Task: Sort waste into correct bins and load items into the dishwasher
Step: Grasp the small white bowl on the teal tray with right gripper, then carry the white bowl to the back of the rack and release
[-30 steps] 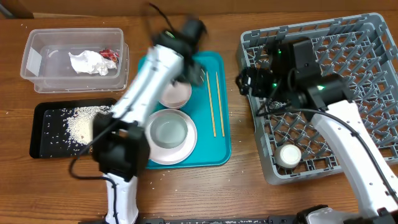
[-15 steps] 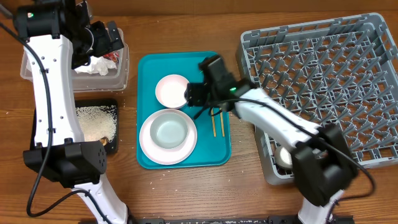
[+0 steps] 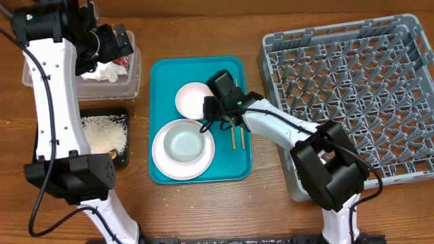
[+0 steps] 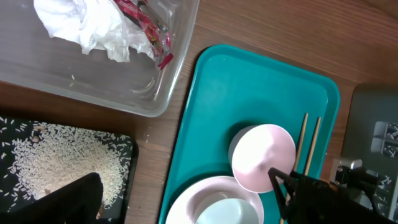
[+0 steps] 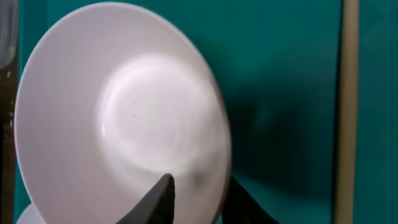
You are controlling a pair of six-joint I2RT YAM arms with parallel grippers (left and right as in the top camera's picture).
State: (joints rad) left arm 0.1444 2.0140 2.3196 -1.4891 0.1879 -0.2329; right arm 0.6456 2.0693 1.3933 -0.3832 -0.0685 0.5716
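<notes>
While the left arm reaches across the far left corner of the tabletop (image 3: 268,203), its left claw (image 3: 121,42) hangs released and empty over the clear plastic tub (image 4: 163,93), where the crumpled white tissue (image 4: 87,25) lies touching the red-and-white snack wrapper (image 4: 146,28). Just in front of the tub sits the glossy black tray (image 3: 46,142), holding a heap of white rice grains (image 4: 62,162). Between these bins and the grey dish rack (image 3: 352,81) lies the teal serving tray (image 3: 234,166), and the right arm stretches over it from the rack's side. On the teal tray, the right claw (image 5: 199,190) is at the rack-side edge of the small bowl (image 5: 124,124): one dark finger (image 5: 163,199) lies over the inside of the rim and the other just outside it, set narrowly apart. Whether they already pinch the rim or only straddle it cannot be told from these views. Beside the bowl, toward the rack, the pair of wooden chopsticks (image 4: 305,143) rests side by side on the tray, partly covered by the right arm in the overhead view. Nearer the robot, a second pale bowl (image 3: 184,144) sits inside the round white plate (image 3: 161,163), also on the teal tray.
</notes>
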